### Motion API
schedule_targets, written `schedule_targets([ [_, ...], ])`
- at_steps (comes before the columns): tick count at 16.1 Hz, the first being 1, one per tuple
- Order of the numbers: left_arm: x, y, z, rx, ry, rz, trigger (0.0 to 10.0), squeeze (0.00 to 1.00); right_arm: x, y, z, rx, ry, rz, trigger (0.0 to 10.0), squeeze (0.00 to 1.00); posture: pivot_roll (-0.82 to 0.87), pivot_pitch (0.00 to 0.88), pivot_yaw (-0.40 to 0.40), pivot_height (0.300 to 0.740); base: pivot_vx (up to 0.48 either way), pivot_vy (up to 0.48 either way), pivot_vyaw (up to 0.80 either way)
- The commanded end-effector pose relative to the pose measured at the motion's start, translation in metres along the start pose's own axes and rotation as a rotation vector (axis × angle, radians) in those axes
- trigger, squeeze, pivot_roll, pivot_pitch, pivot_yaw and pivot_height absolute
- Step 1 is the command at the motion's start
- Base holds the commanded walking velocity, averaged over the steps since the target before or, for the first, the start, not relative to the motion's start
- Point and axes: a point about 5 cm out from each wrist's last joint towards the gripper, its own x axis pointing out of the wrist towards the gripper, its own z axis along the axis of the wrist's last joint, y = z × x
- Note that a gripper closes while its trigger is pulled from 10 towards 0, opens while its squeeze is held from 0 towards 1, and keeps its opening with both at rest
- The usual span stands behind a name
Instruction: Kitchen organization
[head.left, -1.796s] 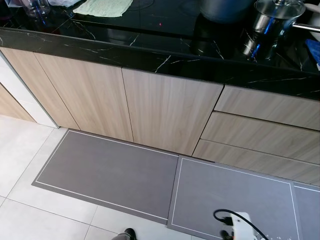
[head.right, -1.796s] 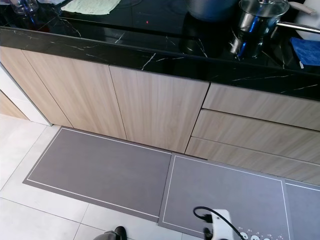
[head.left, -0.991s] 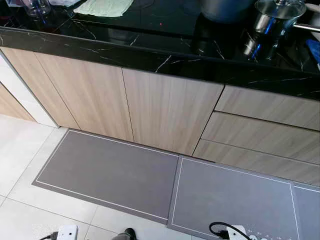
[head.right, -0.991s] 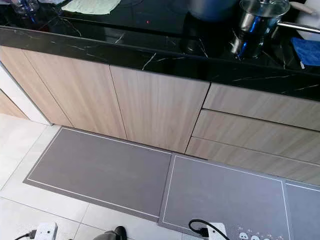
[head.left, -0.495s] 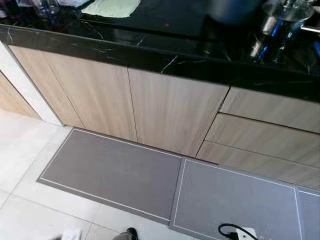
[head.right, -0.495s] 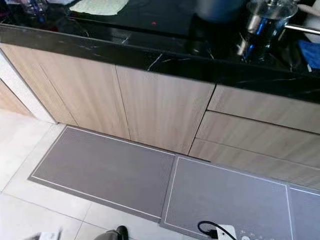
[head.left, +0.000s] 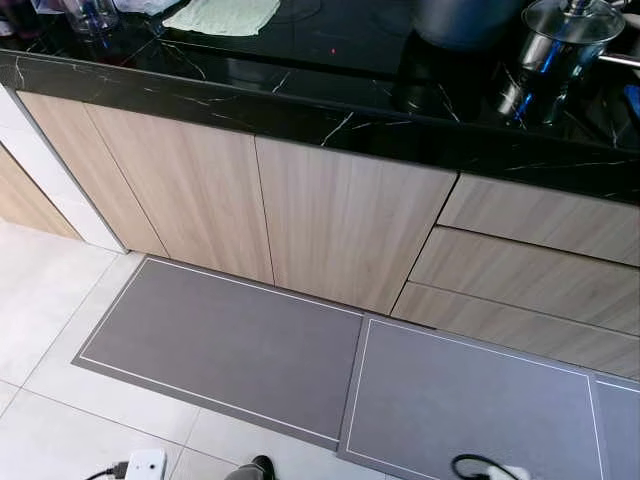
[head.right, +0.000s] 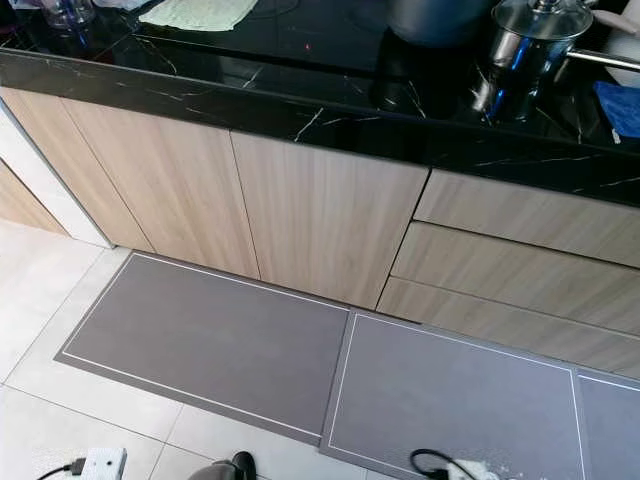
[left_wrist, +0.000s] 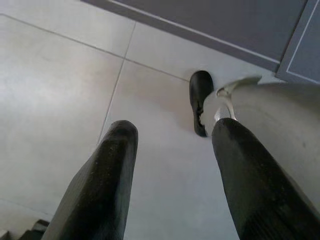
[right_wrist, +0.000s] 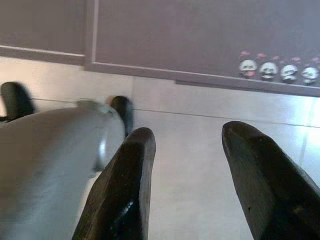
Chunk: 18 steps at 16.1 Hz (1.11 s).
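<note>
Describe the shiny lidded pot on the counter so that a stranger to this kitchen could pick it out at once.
Start at the black marble-veined countertop above the wooden cabinets and follow it to the robot's right, over the drawers. There stands the steel pot, with a knobbed lid. Unlike the duller grey vessel beside it, it is mirror-bright.

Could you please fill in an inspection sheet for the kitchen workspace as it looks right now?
Surface: black marbled countertop, glossy, above wood-grain cabinet doors and drawers, all shut.
Job's things: steel pot with lid, a larger dark pot beside it, pale green cloth, blue cloth and glassware on the counter.
Clutter: nothing seen.
Grippers: left gripper and right gripper both open, hanging over the floor tiles, holding nothing.
Cables: black cable at the white right wrist unit; a short one at the left.
Surroundings: grey floor mats edge to edge, pale tiles.
</note>
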Motion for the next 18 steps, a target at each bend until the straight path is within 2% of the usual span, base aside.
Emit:
schedule_targets([
  [1,-0.003,0.001,-0.01,-0.006,0.036,0.001,10.0,0.0,-0.001,0.001,-0.006,-0.003,0.016,0.006,10.0,0.0,0.07,0.196,-0.019,0.74,0.0,0.0,0.0],
  [2,-0.003,0.0,-0.011,0.003,0.043,-0.008,10.0,0.0,0.0,0.008,-0.005,-0.007,0.015,0.023,10.0,0.0,0.07,0.195,-0.019,0.74,0.0,0.0,0.0],
  [6,-0.003,0.001,-0.012,0.037,0.067,0.0,10.0,0.0,0.002,0.015,0.001,0.008,0.007,0.036,10.0,0.0,0.05,0.2,-0.026,0.74,0.0,0.0,0.0],
  [12,-0.002,0.0,-0.012,0.043,0.081,0.002,10.0,0.0,0.003,0.017,0.005,0.043,-0.003,0.037,10.0,0.0,0.05,0.193,-0.031,0.74,0.0,0.0,0.0],
  [14,-0.002,0.0,-0.012,0.038,0.078,0.005,10.0,0.0,0.004,0.018,0.005,0.02,0.006,0.042,10.0,0.0,0.04,0.195,-0.032,0.74,0.0,0.0,-0.8],
  [18,-0.002,0.0,-0.012,0.046,0.082,0.0,10.0,0.0,0.004,0.02,0.007,0.037,-0.016,0.046,10.0,0.0,0.04,0.184,-0.023,0.74,0.0,0.0,0.0],
])
